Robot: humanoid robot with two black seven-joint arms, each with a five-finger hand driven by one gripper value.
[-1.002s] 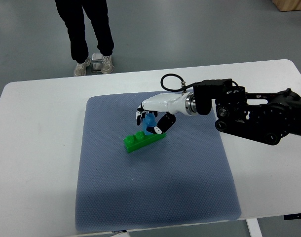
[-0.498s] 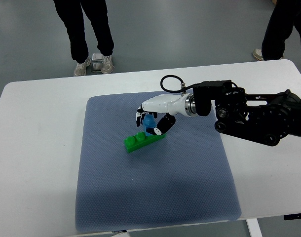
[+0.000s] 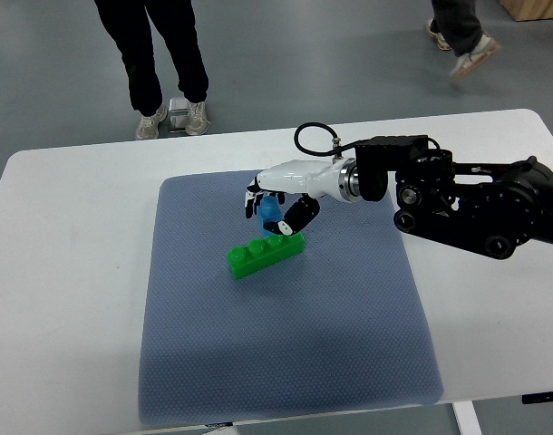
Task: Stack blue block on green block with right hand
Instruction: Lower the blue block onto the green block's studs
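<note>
Lifting: right hand (image 3: 275,204) raised blue block (image 3: 273,216) off green block (image 3: 265,255)

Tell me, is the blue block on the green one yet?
Almost. Done: the right hand has grabbed the blue block. In hand: it holds it just above the green block on the grey mat. Left: set it down on top and let go.

The right arm (image 3: 476,204) reached in from the frame's right edge toward the centre, black and bulky (a cable looped above the wrist). Its white right hand (image 3: 278,199) sat just above centre, fingers (image 3: 295,216) curled downward around a blue block (image 3: 272,216).
</note>
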